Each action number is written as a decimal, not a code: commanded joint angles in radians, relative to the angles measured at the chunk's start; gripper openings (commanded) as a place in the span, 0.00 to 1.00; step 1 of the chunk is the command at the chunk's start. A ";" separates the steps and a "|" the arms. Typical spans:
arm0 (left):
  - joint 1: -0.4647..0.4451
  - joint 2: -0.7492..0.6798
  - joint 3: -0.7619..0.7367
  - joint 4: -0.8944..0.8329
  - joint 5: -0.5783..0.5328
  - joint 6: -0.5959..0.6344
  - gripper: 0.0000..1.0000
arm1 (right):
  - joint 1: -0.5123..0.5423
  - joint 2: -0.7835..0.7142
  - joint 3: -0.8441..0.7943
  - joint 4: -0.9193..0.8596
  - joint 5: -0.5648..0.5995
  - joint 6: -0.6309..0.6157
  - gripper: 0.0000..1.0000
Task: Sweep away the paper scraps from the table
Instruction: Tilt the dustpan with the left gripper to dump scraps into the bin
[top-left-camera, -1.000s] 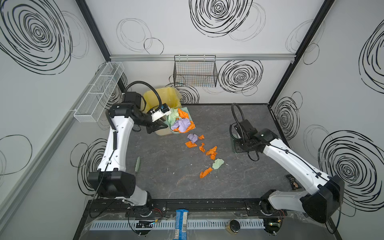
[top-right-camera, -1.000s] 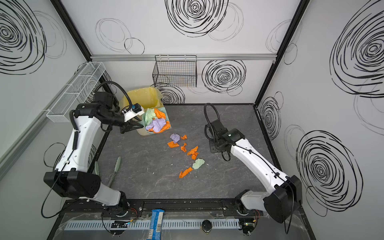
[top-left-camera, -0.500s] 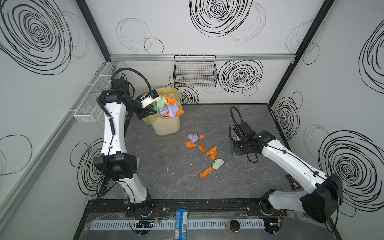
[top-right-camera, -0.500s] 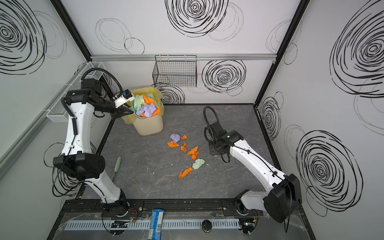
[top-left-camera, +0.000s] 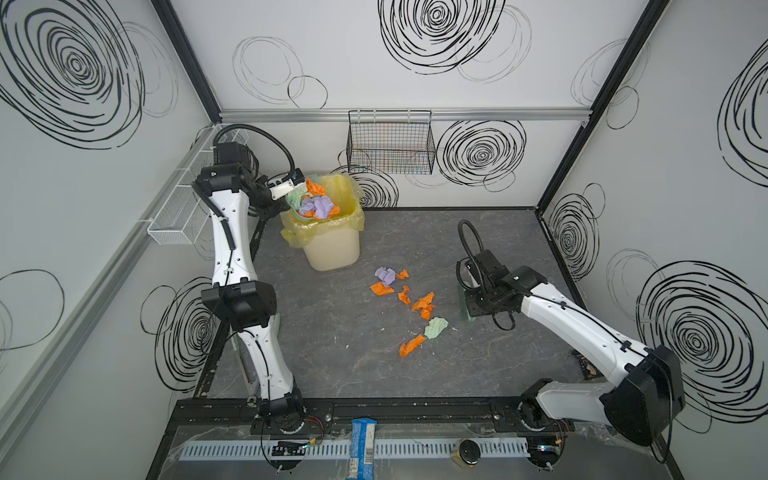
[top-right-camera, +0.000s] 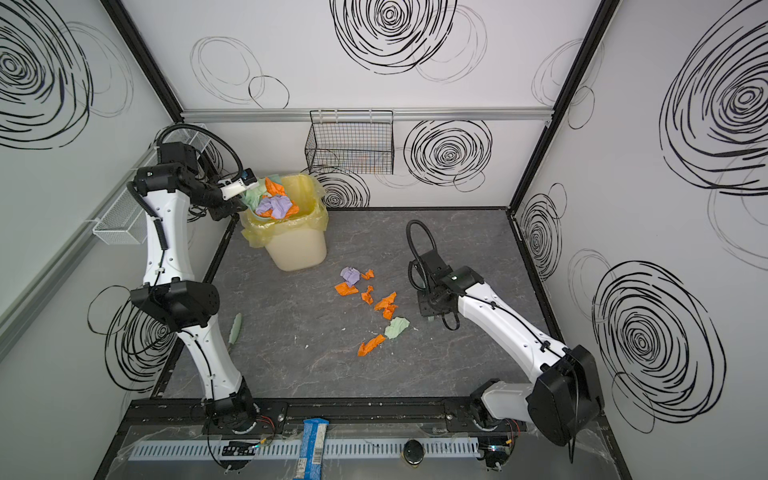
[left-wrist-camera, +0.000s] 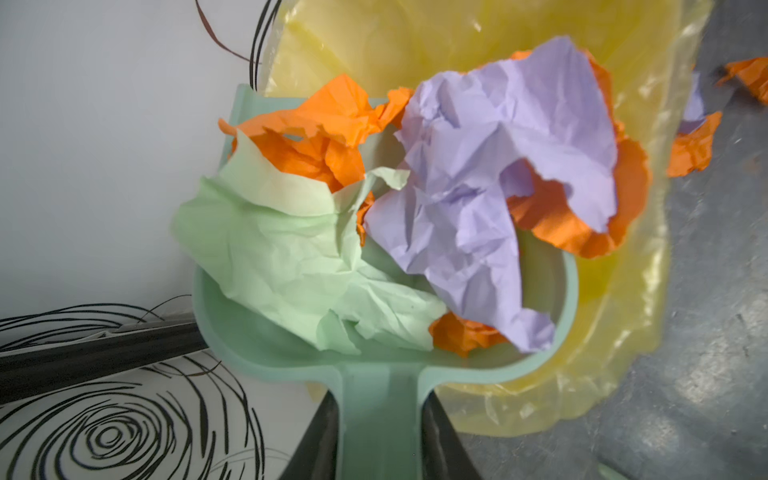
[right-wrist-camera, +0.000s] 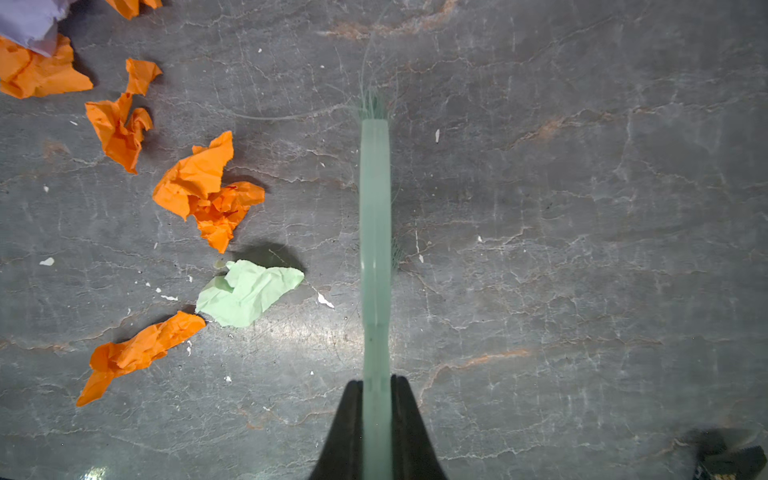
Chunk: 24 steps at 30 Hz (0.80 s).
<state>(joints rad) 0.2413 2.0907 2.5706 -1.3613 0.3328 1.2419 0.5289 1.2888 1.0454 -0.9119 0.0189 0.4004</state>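
My left gripper (left-wrist-camera: 379, 399) is shut on the handle of a mint-green dustpan (left-wrist-camera: 376, 419), which it holds above the mouth of the yellow-lined bin (top-left-camera: 332, 245). Orange, lilac and pale green paper scraps (left-wrist-camera: 478, 187) are heaped in the pan, seen in both top views (top-left-camera: 318, 205) (top-right-camera: 276, 205). Several more paper scraps (top-left-camera: 422, 305) (top-right-camera: 384, 305) lie scattered mid-table (top-left-camera: 332, 353). My right gripper (right-wrist-camera: 376, 380) is shut on a mint-green brush (right-wrist-camera: 375, 228), set down on the table just right of those scraps (right-wrist-camera: 208, 195). From above, the right wrist hides most of the brush.
A black wire basket (top-left-camera: 390, 143) hangs on the back wall. On the left wall is a white mesh tray (top-left-camera: 178, 208). A pale green strip (top-right-camera: 235, 328) lies on the table beside the left arm. Tiny white crumbs (right-wrist-camera: 326, 300) dot the surface.
The left arm has carried the loaded dustpan from beside the bin to over its opening, toward the back left corner. The right arm and brush have hardly moved.
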 joint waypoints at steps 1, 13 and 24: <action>-0.056 -0.035 0.017 0.076 -0.156 0.092 0.00 | -0.004 -0.009 -0.005 0.024 0.000 0.000 0.00; -0.201 -0.129 -0.104 0.294 -0.547 0.325 0.00 | -0.002 0.007 -0.004 0.034 -0.002 -0.002 0.00; -0.171 -0.189 -0.151 0.402 -0.578 0.359 0.00 | -0.002 -0.005 -0.002 0.026 0.012 -0.008 0.00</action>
<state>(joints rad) 0.0517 1.9469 2.4264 -1.0378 -0.2283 1.5604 0.5289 1.2911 1.0454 -0.8917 0.0097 0.4000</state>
